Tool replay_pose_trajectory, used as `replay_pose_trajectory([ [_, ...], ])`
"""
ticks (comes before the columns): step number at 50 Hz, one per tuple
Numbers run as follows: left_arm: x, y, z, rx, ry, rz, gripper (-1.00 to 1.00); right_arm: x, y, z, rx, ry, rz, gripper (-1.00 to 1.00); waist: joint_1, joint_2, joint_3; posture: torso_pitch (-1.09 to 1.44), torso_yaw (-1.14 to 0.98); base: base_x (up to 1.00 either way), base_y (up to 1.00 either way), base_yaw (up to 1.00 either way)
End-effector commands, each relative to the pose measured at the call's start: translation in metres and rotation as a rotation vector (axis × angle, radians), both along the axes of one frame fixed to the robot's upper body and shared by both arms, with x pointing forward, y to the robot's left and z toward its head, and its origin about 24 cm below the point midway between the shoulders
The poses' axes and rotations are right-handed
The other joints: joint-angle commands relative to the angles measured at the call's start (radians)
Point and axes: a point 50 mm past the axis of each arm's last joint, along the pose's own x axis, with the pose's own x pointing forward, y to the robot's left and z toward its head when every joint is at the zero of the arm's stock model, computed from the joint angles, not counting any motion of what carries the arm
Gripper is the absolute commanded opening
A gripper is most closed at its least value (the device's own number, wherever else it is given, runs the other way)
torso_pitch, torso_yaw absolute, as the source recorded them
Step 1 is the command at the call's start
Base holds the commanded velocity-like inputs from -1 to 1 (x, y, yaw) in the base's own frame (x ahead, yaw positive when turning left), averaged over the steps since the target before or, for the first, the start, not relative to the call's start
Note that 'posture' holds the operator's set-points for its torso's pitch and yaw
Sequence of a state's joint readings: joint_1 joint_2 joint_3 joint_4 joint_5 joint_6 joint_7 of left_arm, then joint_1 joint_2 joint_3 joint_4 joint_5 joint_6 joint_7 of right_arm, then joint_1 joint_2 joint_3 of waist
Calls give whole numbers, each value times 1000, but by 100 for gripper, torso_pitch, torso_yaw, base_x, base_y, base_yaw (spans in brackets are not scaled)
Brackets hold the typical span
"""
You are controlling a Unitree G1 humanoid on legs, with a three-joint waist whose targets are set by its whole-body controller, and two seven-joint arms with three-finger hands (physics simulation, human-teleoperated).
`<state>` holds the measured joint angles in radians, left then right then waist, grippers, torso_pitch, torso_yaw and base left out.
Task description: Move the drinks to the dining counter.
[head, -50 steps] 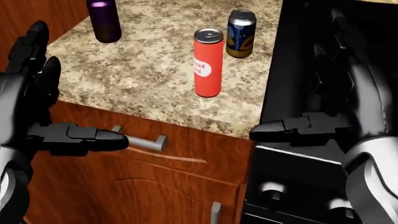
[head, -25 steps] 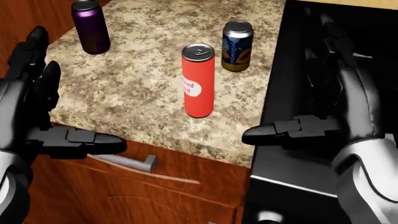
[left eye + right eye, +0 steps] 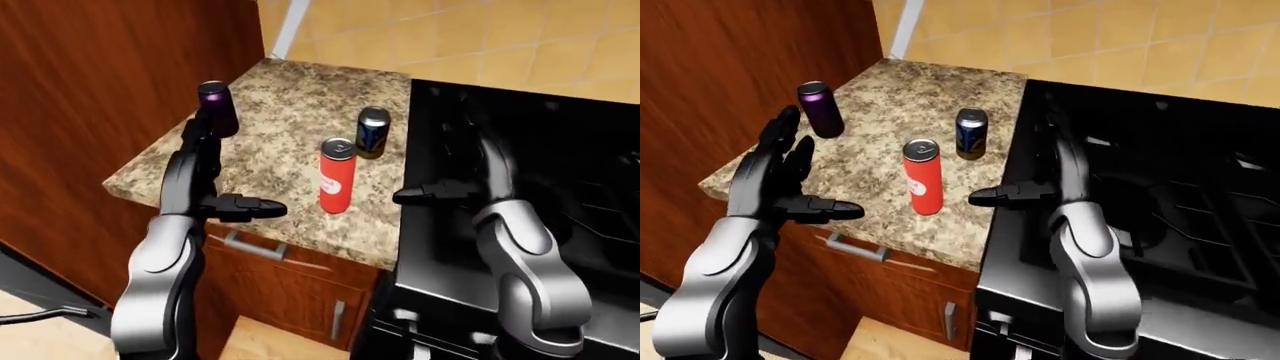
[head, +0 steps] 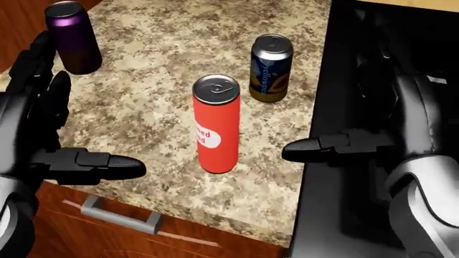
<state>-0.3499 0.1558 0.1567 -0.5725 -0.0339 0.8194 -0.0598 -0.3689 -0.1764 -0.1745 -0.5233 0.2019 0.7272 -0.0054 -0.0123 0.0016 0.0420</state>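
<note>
Three cans stand upright on the speckled granite counter (image 4: 150,64): a tall red can (image 4: 216,124) in the middle, a shorter blue can (image 4: 270,61) above and right of it, and a purple can (image 4: 71,37) at the upper left of the head view. My left hand (image 4: 54,134) is open at the left of the red can, thumb pointing toward it, not touching. My right hand (image 4: 359,115) is open at the red can's right, over the black stove, thumb also pointing inward. Neither hand holds anything.
A black stove (image 3: 1160,187) fills the right side, flush with the counter edge. Wooden cabinet panels (image 3: 110,82) rise on the left. A drawer with a metal handle (image 4: 118,215) sits below the counter. Tan tiles (image 3: 1090,37) cover the wall behind.
The whole picture has slid downward and the cans appear larger and nearer: the camera has moved closer over the counter. Both hands keep their open pose on either side of the red can.
</note>
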Motion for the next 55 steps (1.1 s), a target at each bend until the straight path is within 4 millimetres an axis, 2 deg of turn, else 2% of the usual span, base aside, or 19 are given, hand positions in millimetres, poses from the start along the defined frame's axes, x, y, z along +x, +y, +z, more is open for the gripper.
replay_pose_trajectory([
  [1, -4, -2, 15, 9, -88, -9, 100, -4, -2, 20, -12, -109, -12, 100, -1, 3, -34, 0, 0, 0, 0, 0],
  [9, -10, -2, 19, 7, -99, -16, 100, 1, -1, 32, -29, -97, -36, 100, 13, -14, -40, 0, 0, 0, 0, 0],
  [15, -12, -3, 21, 12, -103, -23, 100, 28, 3, 45, -86, -95, -45, 100, 14, -11, -40, 0, 0, 0, 0, 0],
  [20, -12, -5, 21, 15, -103, -28, 100, 47, 3, 49, -119, -73, -57, 100, 16, -9, -35, 0, 0, 0, 0, 0],
  [25, -12, -6, 20, 22, -102, -34, 100, 72, 6, 40, -174, -41, -51, 100, 13, -8, -34, 0, 0, 0, 0, 0],
  [32, -12, -7, 21, 25, -99, -38, 100, 89, 15, 37, -211, -38, -43, 100, 12, -3, -36, 0, 0, 0, 0, 0],
  [45, -11, -6, 25, 30, -105, -37, 100, 123, 31, 21, -230, -16, -48, 100, 11, 2, -44, 0, 0, 0, 0, 0],
  [55, -8, -6, 20, 16, -95, -41, 100, 139, 41, 12, -249, 27, -44, 100, 13, 5, -49, 0, 0, 0, 0, 0],
])
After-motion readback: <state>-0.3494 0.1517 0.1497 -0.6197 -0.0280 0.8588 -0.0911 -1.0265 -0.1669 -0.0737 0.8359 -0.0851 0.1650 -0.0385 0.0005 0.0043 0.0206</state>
